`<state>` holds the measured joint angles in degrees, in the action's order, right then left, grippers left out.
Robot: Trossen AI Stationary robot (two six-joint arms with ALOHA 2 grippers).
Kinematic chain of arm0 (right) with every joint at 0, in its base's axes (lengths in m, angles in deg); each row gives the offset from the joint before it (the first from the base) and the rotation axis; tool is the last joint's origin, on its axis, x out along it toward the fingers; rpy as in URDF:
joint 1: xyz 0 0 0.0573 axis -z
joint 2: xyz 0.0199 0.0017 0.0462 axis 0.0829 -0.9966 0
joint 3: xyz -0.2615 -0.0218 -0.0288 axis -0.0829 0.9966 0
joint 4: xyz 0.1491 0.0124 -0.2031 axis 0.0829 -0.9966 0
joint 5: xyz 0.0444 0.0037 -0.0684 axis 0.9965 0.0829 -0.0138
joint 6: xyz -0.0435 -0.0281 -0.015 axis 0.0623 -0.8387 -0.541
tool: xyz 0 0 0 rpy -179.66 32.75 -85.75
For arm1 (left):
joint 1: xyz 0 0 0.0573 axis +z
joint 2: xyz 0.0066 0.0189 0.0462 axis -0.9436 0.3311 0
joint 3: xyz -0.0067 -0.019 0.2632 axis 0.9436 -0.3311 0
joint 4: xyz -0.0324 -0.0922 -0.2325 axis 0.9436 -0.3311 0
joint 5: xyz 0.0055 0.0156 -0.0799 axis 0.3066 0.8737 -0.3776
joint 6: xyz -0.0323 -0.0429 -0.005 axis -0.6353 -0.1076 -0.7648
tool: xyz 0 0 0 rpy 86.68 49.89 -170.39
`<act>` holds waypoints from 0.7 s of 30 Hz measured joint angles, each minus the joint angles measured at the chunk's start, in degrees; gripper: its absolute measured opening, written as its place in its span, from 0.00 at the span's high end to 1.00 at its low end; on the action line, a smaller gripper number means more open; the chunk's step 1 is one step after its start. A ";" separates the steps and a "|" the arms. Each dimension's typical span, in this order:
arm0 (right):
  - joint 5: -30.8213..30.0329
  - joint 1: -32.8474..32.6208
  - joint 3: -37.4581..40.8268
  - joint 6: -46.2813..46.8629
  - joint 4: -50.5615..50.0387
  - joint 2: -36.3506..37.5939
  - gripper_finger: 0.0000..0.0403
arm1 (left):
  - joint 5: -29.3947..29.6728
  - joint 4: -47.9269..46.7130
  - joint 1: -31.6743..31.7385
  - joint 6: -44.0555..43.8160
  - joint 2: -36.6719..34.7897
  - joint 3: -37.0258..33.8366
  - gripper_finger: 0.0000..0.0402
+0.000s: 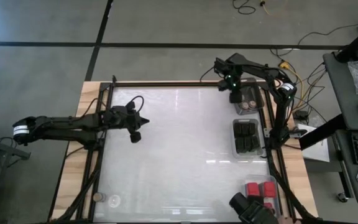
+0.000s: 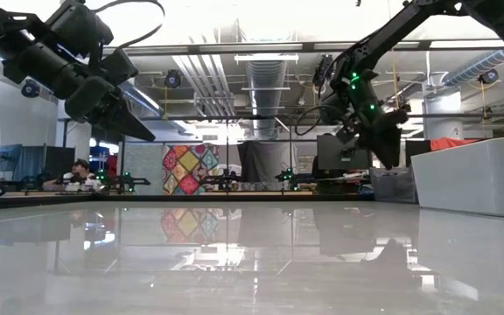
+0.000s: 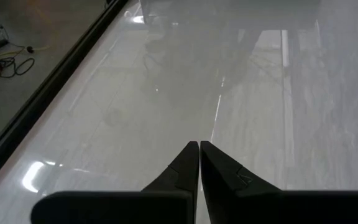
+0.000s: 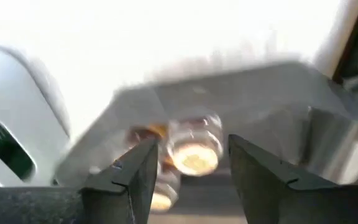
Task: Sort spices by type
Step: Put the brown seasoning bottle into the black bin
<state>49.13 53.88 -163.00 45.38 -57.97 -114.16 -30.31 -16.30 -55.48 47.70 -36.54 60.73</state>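
The right tool (image 1: 235,98) is hanging over the far right part of the counter (image 1: 179,155), right at the inner edge of the clear tray (image 1: 258,93) holding the small round jars (image 1: 248,103). Its fingers (image 4: 135,177) are standing partly apart with nothing between them, and in the right wrist view a brown-topped jar (image 4: 194,149) is showing just beyond the gap, with more jars beside it in the tray. Nearer than this tool, along the same side, the dark grey blocks (image 1: 247,135) are sitting in a second tray, and the red blocks (image 1: 260,190) are lying in a third, well apart from it. One more jar (image 1: 112,200) is standing beside a round, pale thing on the near left of the counter, far from both tools. The left tool (image 1: 137,135) is hovering above bare counter on the left side, its fingers (image 3: 188,168) pressed together, holding nothing.
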 joint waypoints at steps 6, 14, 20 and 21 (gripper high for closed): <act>1.70 0.27 1.67 2.60 1.72 0.00 0.60 | -0.02 -0.10 0.00 -0.01 -0.07 0.00 1.00; 1.68 0.51 2.01 2.91 2.46 0.00 0.71 | -0.05 -1.48 0.00 -0.46 -0.09 -0.02 1.00; 1.65 1.16 2.12 2.88 2.72 -0.02 0.79 | -0.22 -1.64 0.00 -0.49 -0.09 -0.02 1.00; 1.64 1.19 2.12 2.99 2.75 -0.02 0.80 | -0.21 -1.62 0.00 -0.49 -0.09 -0.02 1.00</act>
<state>50.77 55.07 -160.88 48.38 -55.22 -114.18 -30.52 -17.92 -55.48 47.21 -36.63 60.71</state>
